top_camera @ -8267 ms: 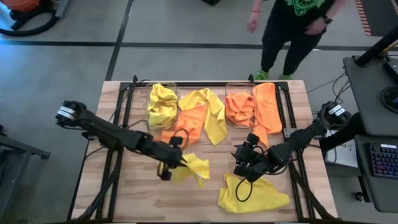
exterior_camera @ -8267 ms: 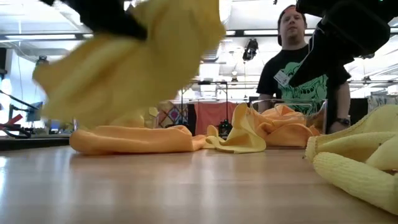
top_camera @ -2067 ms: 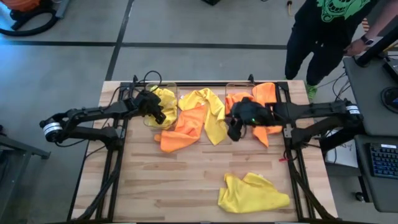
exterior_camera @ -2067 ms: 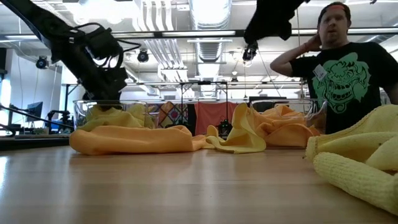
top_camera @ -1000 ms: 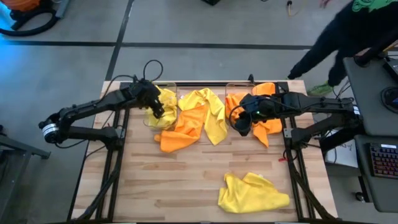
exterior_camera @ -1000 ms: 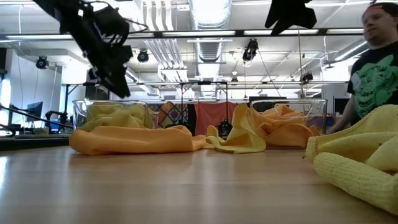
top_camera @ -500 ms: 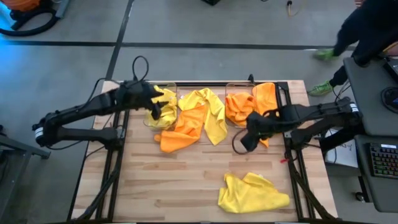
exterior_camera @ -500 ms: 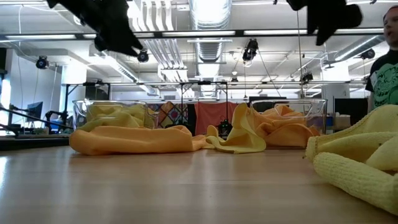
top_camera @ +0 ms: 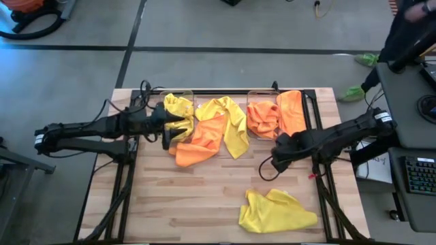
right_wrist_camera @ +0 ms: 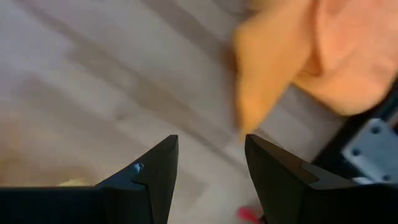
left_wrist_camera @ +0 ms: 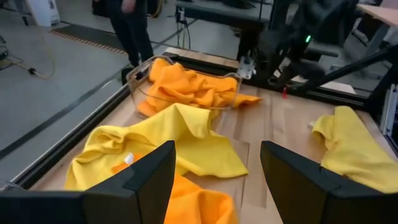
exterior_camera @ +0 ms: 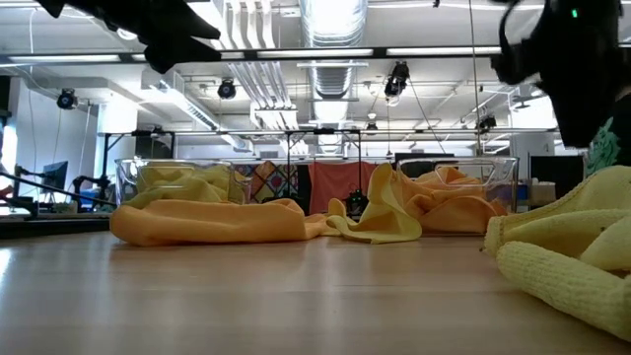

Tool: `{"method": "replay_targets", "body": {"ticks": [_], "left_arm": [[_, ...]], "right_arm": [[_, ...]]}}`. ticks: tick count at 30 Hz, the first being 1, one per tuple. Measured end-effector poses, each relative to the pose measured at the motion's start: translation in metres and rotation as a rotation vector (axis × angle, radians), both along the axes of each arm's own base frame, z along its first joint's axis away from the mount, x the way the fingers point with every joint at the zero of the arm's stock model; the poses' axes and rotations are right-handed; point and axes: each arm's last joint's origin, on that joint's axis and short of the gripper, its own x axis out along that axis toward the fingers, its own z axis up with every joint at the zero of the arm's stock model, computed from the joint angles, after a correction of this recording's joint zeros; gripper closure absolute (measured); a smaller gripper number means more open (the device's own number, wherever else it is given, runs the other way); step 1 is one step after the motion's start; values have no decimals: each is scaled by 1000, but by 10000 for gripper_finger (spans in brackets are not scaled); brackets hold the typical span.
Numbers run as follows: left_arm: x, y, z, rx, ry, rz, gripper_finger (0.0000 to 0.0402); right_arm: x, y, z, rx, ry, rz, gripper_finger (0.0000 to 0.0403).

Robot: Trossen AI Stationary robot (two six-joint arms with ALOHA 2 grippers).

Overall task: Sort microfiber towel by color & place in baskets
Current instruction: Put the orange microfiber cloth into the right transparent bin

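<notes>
Both arms withdrew; baskets (top_camera: 178,102) hold towels (top_camera: 262,117).

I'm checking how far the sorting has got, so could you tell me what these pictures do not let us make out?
- Left basket: how many yellow towels are inside; they are bunched in the high view.
- Right basket: the count of its orange towels, likewise.
- Right wrist view: blurred, so the orange cloth has no clear outline.
- Low view: the near yellow towel is cut off by the edge.
</notes>
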Motion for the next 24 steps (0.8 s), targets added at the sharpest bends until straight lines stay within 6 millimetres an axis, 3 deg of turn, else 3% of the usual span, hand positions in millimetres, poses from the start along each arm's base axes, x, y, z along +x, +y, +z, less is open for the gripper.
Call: {"method": "replay_targets", "body": {"ticks": [7, 21, 24], "left_arm": [[1, 2, 3, 61, 1, 41, 182], [3, 3, 26, 157, -30, 45, 182], [3, 3, 29, 170, -39, 43, 182]], "right_arm": [[-2, -6, -42, -58, -48, -14, 220], [11, -9, -88, -162, 161, -24, 221], [13, -9, -95, -168, 191, -16, 237]]}}
